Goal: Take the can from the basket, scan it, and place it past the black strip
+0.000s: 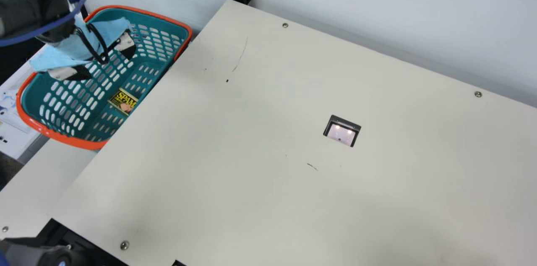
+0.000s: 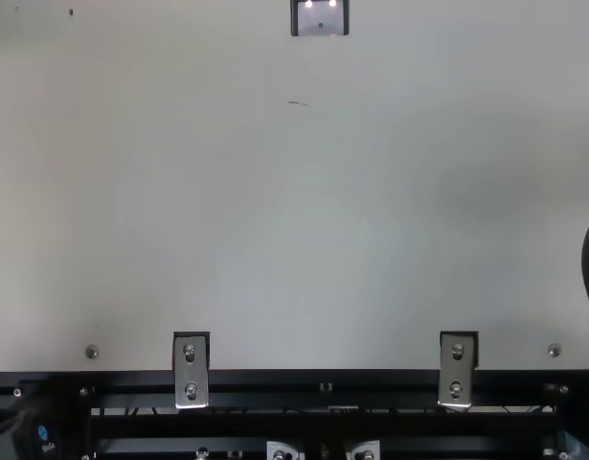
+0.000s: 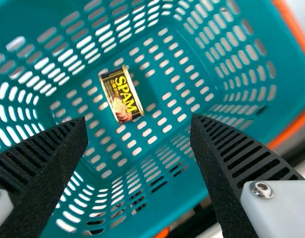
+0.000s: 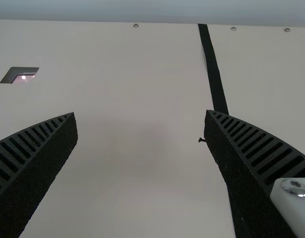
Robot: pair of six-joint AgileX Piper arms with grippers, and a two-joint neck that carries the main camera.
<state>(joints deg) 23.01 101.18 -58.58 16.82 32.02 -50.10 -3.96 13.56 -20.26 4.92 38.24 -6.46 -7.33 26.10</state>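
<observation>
Pick pending: can [image 1: 123, 101] lies in basket [image 1: 58, 135], five o'clock of its centre in the main view. Left gripper [image 1: 110, 67] hangs over basket, wide, empty; right gripper [image 4: 140, 115] also wide, empty. Remaining: grasp, scan at scanner [image 1: 340, 135], place past strip [image 4: 214, 74].

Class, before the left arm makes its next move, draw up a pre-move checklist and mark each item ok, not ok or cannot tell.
1. Can inside the teal basket: ok, it lies on the perforated floor.
2. Left gripper over the basket, fingers open: ok.
3. Can held between the left gripper's fingers: not ok, nothing is gripped.
4. Scanner window uncovered and lit: ok.
5. Side of the can bearing the barcode known: cannot tell.
6. Right gripper empty: ok, its fingers stand open above the table, near the black strip.
</observation>
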